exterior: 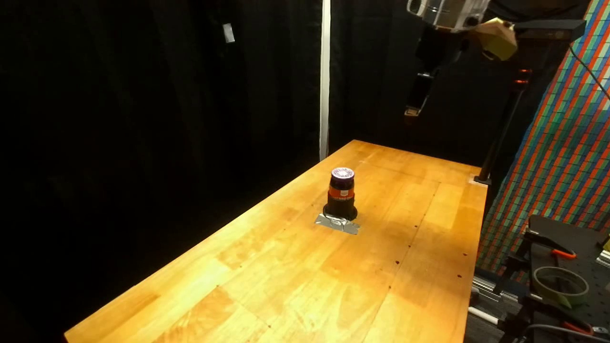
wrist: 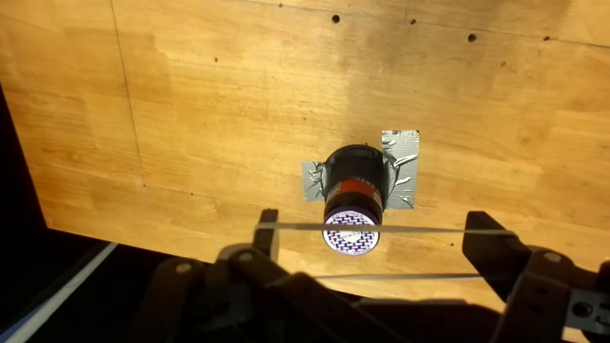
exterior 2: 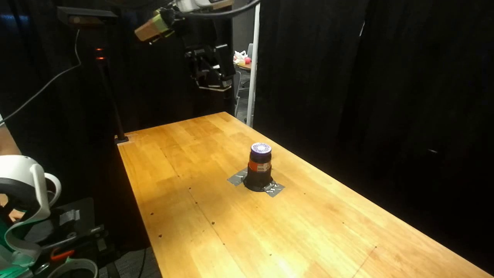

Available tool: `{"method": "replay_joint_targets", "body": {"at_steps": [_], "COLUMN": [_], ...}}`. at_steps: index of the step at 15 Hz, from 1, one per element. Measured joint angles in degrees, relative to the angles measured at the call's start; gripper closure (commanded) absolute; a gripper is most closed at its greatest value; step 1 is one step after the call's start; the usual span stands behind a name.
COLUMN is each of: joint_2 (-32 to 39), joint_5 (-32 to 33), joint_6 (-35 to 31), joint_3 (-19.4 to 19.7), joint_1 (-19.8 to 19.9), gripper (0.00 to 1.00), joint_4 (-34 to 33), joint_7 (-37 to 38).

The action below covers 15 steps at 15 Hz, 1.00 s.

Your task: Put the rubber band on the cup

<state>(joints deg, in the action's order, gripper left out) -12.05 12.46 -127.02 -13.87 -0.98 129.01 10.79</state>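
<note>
Well above the level of the table [exterior: 286, 286], I held my fingers [wrist: 493, 255] spread apart inside the rubber band [wrist: 419, 229], likely to stretch it wide enough for the cup [exterior: 341, 194], which stood upright on that table, silver tape [wrist: 405, 174] at its base presumably preventing sliding

Probably a lab: black curtains [exterior: 143, 119] hang along the worktop [exterior: 238, 295], a robot arm [exterior: 443, 14] above it; a pole [exterior: 501, 133] bearing a dark device [exterior: 553, 31] stands at its corner, and a perforated board [exterior: 550, 228] with a tape roll [exterior: 576, 299] sits beside it.
</note>
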Motion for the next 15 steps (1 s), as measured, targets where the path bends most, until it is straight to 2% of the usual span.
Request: {"method": "replay_joint_targets", "body": {"at_steps": [6, 10, 15], "joint_2": [21.7, 34.6, 42.8], "joint_5": [-3.1, -4.3, -4.3], "joint_6": [7.2, 5.9, 2.1], "joint_3": [2.8, 5.7, 8.5], "joint_1": [-1.6, -3.2, -4.5], "gripper": [0.00, 0.00, 0.00], "joint_4": [-17.9, -29.0, -36.3], "joint_7": [0.0, 0.0, 0.0]}}
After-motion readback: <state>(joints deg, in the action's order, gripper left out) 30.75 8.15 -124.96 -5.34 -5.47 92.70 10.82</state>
